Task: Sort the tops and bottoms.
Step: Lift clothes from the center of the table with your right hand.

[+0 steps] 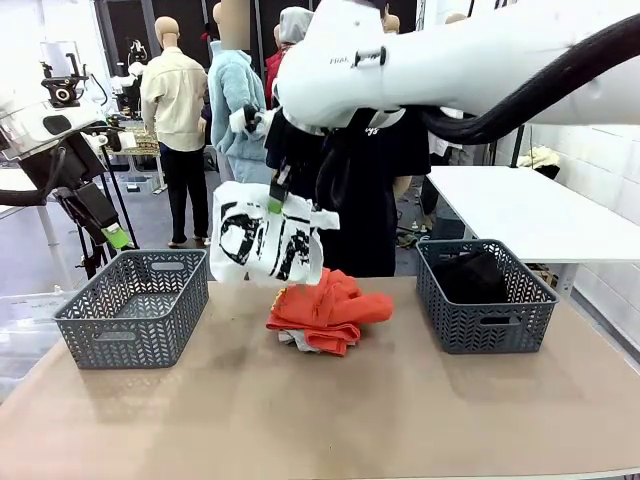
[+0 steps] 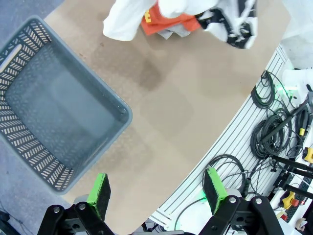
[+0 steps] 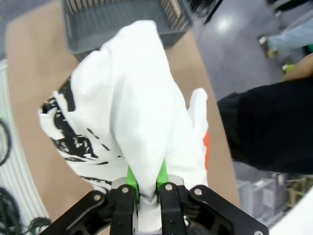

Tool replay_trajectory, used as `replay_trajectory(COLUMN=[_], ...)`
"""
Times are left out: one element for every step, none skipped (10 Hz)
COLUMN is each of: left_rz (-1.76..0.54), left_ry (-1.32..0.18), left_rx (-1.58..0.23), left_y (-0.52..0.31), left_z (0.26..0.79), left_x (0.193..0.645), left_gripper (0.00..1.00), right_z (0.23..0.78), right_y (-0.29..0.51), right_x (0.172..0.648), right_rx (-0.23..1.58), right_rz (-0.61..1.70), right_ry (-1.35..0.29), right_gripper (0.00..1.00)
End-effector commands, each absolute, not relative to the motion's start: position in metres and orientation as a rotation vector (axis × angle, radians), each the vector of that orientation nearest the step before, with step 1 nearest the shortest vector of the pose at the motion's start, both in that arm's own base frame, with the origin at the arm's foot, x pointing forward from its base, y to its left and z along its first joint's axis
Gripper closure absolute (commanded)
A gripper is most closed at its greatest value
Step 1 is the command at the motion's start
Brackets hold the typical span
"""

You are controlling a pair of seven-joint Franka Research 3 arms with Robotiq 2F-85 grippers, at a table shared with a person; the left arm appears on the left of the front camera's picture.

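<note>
White T-shirt (image 1: 262, 243) hangs from right gripper (image 1: 277, 204) — bulk downward.

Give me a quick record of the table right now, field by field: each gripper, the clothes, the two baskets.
right gripper: shut on white T-shirt, held up above the table
left gripper: open, up beside left basket
orange top: heaped mid-table, grey top under it
right basket: holds black garment
left basket: at the table's left end
</note>
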State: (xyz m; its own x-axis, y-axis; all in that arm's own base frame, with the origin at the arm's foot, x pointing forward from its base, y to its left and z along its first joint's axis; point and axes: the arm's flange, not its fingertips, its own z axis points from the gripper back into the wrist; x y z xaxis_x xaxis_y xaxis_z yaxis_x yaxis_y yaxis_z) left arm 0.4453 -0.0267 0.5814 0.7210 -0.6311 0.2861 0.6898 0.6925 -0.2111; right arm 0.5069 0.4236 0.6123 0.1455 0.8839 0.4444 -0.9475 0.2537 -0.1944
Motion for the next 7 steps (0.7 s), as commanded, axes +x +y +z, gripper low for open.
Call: replay_trajectory(left_rz=[-0.738, -0.738, -0.738, -0.738, -0.738, -0.738, -0.738], left_ry=[-0.199, -0.199, -0.199, -0.199, -0.199, -0.199, -0.199], left_rx=[-0.315, -0.315, -0.315, -0.315, -0.315, -0.315, -0.315], left_y=[-0.026, -0.026, -0.026, -0.026, -0.026, -0.026, -0.026], left_z=[0.582, 0.582, 0.582, 0.582, 0.582, 0.582, 0.582], left_x=[0.445, 0.445, 0.445, 0.445, 0.445, 0.445, 0.445], left_gripper=[0.0, 0.0, 0.0, 0.0, 0.0, 0.0, 0.0], right_z=[0.625, 0.646, 0.661, 0.672, 0.678, 0.682, 0.685], right_y=[0.401, 0.39, 0.374, 0.36, 0.347, 0.341, 0.334], right_x=[0.498, 0.488, 0.48, 0.475, 0.47, 0.467, 0.463], right_rx=[0.127, 0.124, 0.101, 0.106, 0.108, 0.088, 0.077], right_rz=[1.327, 1.305, 1.268, 1.243, 1.227, 1.207, 1.189], right_ry=[-0.658, -0.722, -0.777, -0.815, -0.85, -0.862, -0.835], right_gripper=[1.0, 1.0, 1.0, 1.0, 1.0, 1.0, 1.0])
